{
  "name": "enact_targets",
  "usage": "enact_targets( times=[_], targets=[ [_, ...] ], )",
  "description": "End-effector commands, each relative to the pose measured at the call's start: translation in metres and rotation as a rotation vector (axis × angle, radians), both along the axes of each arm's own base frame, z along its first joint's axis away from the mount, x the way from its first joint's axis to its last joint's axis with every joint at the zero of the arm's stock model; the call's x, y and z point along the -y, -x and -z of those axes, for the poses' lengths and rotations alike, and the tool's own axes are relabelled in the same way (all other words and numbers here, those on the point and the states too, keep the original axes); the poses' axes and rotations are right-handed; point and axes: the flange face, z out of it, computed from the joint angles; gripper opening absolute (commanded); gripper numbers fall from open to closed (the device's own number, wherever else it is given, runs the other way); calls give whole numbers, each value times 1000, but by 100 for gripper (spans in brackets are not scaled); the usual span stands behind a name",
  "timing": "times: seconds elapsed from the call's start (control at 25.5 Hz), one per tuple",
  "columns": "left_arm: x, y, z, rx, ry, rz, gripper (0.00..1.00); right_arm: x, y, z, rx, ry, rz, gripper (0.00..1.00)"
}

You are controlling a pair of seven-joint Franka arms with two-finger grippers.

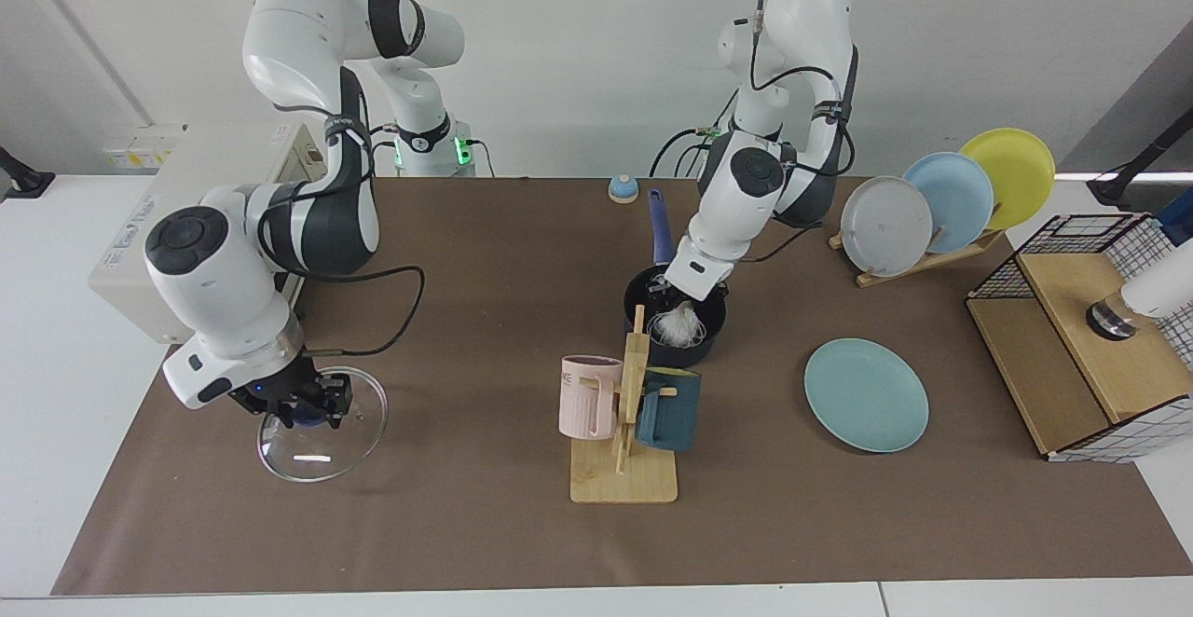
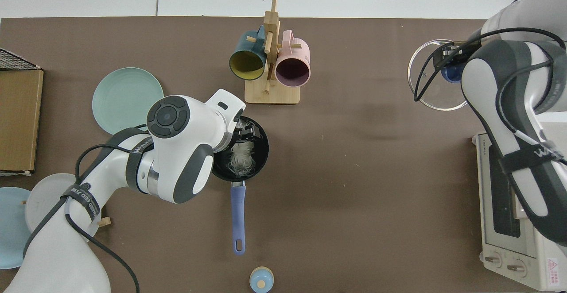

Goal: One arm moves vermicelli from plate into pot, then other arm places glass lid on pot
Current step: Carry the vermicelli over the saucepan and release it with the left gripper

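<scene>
Now my left gripper (image 1: 673, 297) is down inside the pot (image 1: 706, 342), its fingers opening to let go of the vermicelli (image 1: 678, 325), whose white threads lie in a clump in the dark bowl; from above the noodles (image 2: 242, 159) lie within the pot's rim (image 2: 265, 151), with the blue handle running away from my wrist toward a small blue knobbed piece (image 2: 261, 279) at the table's edge. Just in front of the pot in the facing view stands the wooden mug rack (image 1: 626, 468), its upright post rising across the pot's near wall, with a pink mug (image 1: 587, 397) and a dark teal mug (image 1: 669, 409) hung on it. The teal plate (image 1: 866, 394) sits bare on the brown mat, off to the side of the pot and apart from it. My right gripper (image 1: 300, 402) is clamped on the blue knob of the glass lid (image 1: 317, 435), which tilts, held off the mat, well away from the pot, near the white oven (image 2: 514, 240). A rack of grey, light-blue and yellow plates (image 1: 946, 202) stands behind the teal plate.
</scene>
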Motion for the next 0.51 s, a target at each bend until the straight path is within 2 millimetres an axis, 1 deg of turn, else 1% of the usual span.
enact_targets(
  times=[0.0, 0.12, 0.24, 0.31, 0.35, 0.39, 0.47],
  targets=[
    [-21, -3, -57, 3, -28, -4, 100, 0, 48, -26, -48, -11, -25, 0],
    [-32, -6, -97, 6, -95, 6, 100, 2, 61, -35, -62, -14, -18, 0],
    [-41, -8, -126, 19, -159, 13, 100, 2, 66, -39, -59, -14, -16, 0],
    [-55, -13, -150, 43, -194, 4, 100, 0, 66, -39, -58, -14, -18, 0],
    [-66, -18, -165, 56, -211, -4, 100, -2, 65, -40, -52, -15, -22, 0],
    [-74, -19, -175, 59, -228, -8, 100, -11, 65, -41, -47, -15, -32, 0],
    [-94, -21, -195, 61, -246, -9, 100, -35, 64, -41, -44, -15, -44, 0]
  ],
)
